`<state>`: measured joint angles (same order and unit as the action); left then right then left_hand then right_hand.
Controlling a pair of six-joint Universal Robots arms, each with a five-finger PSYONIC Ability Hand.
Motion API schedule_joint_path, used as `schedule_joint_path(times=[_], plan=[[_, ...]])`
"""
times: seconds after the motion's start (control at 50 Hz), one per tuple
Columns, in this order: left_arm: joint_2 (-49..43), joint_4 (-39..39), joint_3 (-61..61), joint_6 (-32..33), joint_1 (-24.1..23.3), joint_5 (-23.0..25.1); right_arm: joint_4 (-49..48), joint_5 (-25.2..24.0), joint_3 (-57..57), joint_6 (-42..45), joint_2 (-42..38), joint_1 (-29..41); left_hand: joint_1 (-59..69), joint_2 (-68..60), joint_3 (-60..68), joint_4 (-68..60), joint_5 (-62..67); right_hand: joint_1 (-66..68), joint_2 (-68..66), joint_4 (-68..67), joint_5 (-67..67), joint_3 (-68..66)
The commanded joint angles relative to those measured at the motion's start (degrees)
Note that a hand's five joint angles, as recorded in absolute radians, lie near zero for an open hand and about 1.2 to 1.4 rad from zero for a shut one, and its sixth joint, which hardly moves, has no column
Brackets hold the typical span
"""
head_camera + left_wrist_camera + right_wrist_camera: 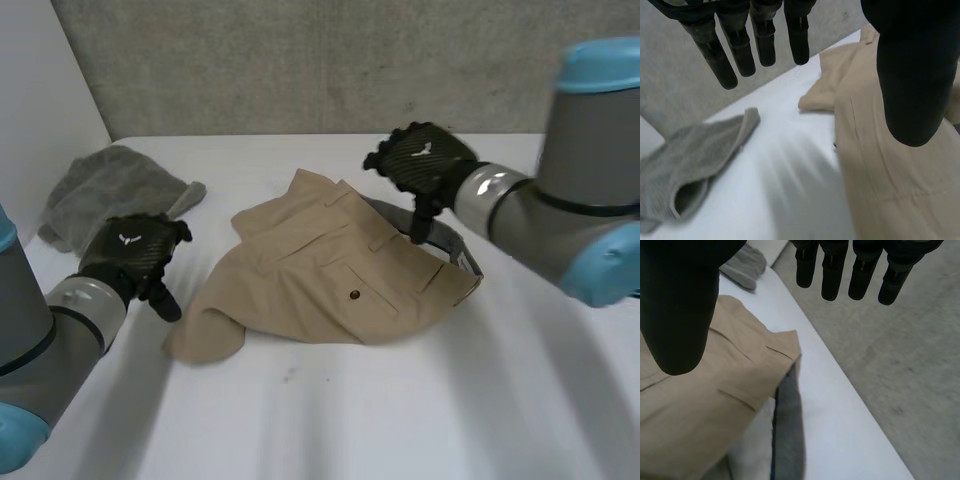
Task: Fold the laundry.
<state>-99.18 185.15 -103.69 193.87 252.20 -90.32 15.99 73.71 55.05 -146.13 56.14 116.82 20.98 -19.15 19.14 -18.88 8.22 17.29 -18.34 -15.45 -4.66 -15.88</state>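
Note:
Tan shorts [330, 270] lie crumpled in the middle of the white table [420, 410], with a button pocket up and the grey-lined waistband [455, 245] toward the right. My left hand [135, 252] hovers beside the shorts' left edge, open, holding nothing; its straight fingers [765, 40] and thumb [912, 85] hang above the tan shorts [890, 165] and bare table. My right hand [425, 165] is open above the waistband at the shorts' far right. Its thumb is over the tan shorts [695, 405] and their grey waistband lining [789, 435], its fingers spread beyond them.
A grey towel [115, 190] lies bunched at the far left of the table, also in the left wrist view as the grey towel [685, 160]. A white wall stands at the left, a grey wall behind. The table's far edge [850, 405] runs beside my right hand.

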Motion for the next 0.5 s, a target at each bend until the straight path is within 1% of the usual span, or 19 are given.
schedule_joint_path(times=[0.02, 0.08, 0.1, 0.16, 0.18, 0.2, 0.28, 0.32, 0.34, 0.36, 0.42, 0.46, 0.48, 0.5], plan=[[-4.35, -0.05, -0.72, -1.48, 0.75, 2.08, -0.7, -0.15, -9.67, 0.32, -12.52, 3.76, -0.17, -1.66, 1.67, -1.93, 2.59, 2.37, -1.32, -4.21, -5.0, -3.79], [-6.37, -0.4, -0.89, -1.57, 0.66, 4.01, -1.4, -0.15, -12.76, 0.32, -16.58, 4.2, 1.5, -3.33, 3.34, -3.61, 4.27, 2.88, -1.83, -4.72, -5.51, -4.3], [-6.81, -0.58, -0.9, -1.57, 0.66, 4.45, -2.45, -0.15, -14.69, 0.32, -19.2, 4.38, 2.18, -4.01, 4.02, -4.28, 4.94, 3.39, -2.33, -5.22, -6.02, -4.8], [-7.96, -1.28, -0.72, -1.83, 0.66, 5.86, -5.08, -0.06, -17.25, 0.41, -22.99, 4.73, 8.21, -10.05, 10.05, -10.32, 10.98, 5.06, -4.01, -6.9, -7.69, -6.48], [-7.96, -1.37, -0.72, -1.83, 0.66, 6.12, -6.75, 0.2, -18.65, 0.41, -24.75, 4.82, 11.73, -13.57, 13.58, -13.84, 14.5, 6.57, -5.52, -8.41, -9.2, -7.99], [-7.96, -1.37, -0.55, -1.75, 0.58, 6.38, -7.63, 0.29, -19.36, 0.41, -25.72, 4.82, 21.1, -22.93, 22.94, -23.2, 23.86, 7.92, -6.87, -9.75, -10.55, -9.33], [-8.22, -1.37, -0.11, -1.57, 0.66, 6.56, -10.19, 0.47, -23.92, 0.5, -30.56, 4.82, 46.18, -48.02, 48.02, -48.29, 48.95, 11.13, -10.07, -12.96, -13.76, -12.54], [-8.31, -1.37, 0.16, -1.48, 0.66, 6.56, -10.19, 0.64, -27.08, 0.5, -33.45, 4.82, 51.28, -53.11, 53.12, -53.38, 54.04, 14.13, -13.08, -15.97, -16.76, -15.55], [-8.31, -1.37, 0.77, -1.39, 0.58, 6.56, -10.19, 0.64, -27.88, 0.5, -34.25, 4.82, 58.94, -60.77, 60.78, -61.04, 61.71, 14.99, -13.94, -16.82, -17.62, -16.4], [-8.4, -1.37, 1.04, -1.39, 0.58, 6.56, -10.19, 0.64, -28.58, 0.5, -34.95, 4.82, 59.01, -60.85, 60.85, -61.12, 61.78, 15.83, -14.78, -17.67, -18.46, -17.24], [-8.4, -1.28, 1.83, -1.22, 0.49, 6.65, -10.19, 0.55, -30.26, 0.5, -36.89, 4.82, 59.02, -60.85, 60.86, -61.12, 61.78, 23.72, -22.67, -25.56, -26.35, -25.14], [-8.31, -1.28, 2.53, -1.22, 0.14, 6.65, -10.19, 0.55, -30.44, 0.5, -37.33, 4.82, 59.02, -60.85, 60.86, -61.12, 61.78, 32.61, -31.56, -34.45, -35.24, -34.03], [-8.23, -1.28, 2.79, -1.13, 0.05, 6.65, -10.19, 0.47, -30.52, 0.5, -37.33, 4.73, 59.02, -60.85, 60.86, -61.12, 61.78, 40.49, -39.43, -42.32, -43.12, -41.9], [-8.23, -1.28, 2.97, -1.04, -0.13, 6.65, -10.19, 0.55, -30.53, 0.5, -37.42, 4.73, 59.02, -60.85, 60.86, -61.12, 61.78, 52.89, -51.84, -54.72, -55.52, -54.3]])
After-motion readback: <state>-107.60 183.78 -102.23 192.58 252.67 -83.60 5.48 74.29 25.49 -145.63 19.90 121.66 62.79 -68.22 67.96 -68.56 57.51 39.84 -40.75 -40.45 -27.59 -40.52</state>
